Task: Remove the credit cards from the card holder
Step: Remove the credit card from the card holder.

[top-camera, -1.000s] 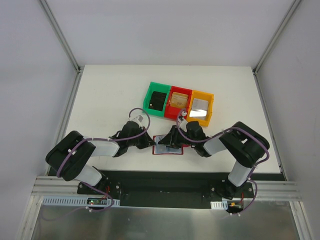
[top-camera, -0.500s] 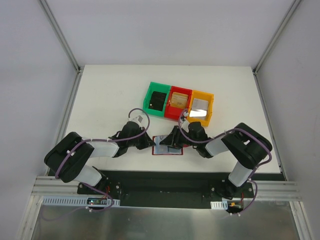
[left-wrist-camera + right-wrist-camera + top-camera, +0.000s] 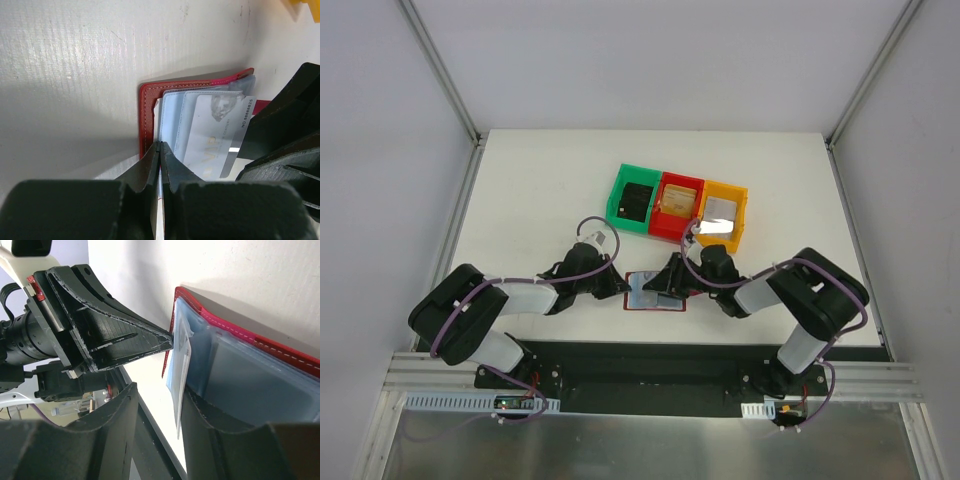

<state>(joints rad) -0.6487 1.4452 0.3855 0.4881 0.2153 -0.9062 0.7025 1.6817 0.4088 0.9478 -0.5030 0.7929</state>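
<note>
On the white table, near its front edge, the small red bifold card holder lies open between both grippers. Our left gripper is closed tip to tip on its edge, apparently pinning it. Our right gripper stands parted around a thin silvery grey credit card, partly out. We should close squarely, then draw straight along the pocket.

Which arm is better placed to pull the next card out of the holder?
Right. The right claw straddles the silver card sticking out of the holder; the left claw is shut at the holder's red edge.
</note>
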